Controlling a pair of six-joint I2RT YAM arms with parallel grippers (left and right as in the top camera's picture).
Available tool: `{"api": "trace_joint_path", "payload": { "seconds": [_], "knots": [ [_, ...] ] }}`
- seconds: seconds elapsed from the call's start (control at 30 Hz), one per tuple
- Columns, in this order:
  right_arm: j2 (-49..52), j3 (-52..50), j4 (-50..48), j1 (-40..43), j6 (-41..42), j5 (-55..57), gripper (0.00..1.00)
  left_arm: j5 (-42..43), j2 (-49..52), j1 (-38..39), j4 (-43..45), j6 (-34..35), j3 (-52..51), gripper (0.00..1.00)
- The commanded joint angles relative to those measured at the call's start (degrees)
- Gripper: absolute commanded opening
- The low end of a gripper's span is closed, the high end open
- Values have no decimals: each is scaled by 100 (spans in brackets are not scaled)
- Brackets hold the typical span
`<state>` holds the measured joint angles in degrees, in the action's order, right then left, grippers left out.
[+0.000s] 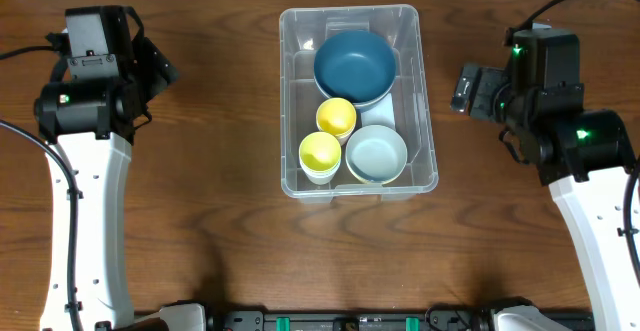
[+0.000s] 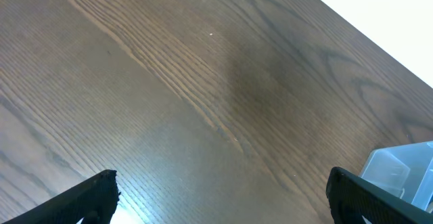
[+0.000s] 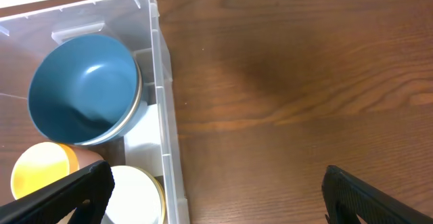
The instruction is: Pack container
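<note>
Clear plastic rectangular container (image 1: 296,91), table (image 1: 220,201) centre, holds round bowls (image 1: 354,63); left pincer (image 2: 220,204), right pincer (image 3: 216,200) gape wide, empty: packing seemingly done.

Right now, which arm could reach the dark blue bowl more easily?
Probably right: the right gripper sits open nearer the container, facing the dark blue bowl; the left gripper sees only its corner.

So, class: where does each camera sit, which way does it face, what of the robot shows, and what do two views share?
Overhead: above the table, facing down on the container; left arm and right arm show.
Left wrist: on the left arm, facing down at bare table; its open fingers show.
Right wrist: on the right arm, facing down at container wall and blue bowl; its open fingers show.
Shared: overhead and right wrist both show the blue bowl.
</note>
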<state>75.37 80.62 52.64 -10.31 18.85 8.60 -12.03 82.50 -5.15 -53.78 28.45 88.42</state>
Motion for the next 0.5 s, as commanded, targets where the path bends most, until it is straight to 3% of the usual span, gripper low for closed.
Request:
{"api": "trace_joint_path", "payload": {
  "seconds": [0.0,0.47],
  "knots": [
    [0,26,7,22,39,0,99,-66,-9,-9,-17,-35,85,98],
    [0,26,-15,24,35,96,99,-63,-9,-9,-17,-35,85,98]
  ]
}}
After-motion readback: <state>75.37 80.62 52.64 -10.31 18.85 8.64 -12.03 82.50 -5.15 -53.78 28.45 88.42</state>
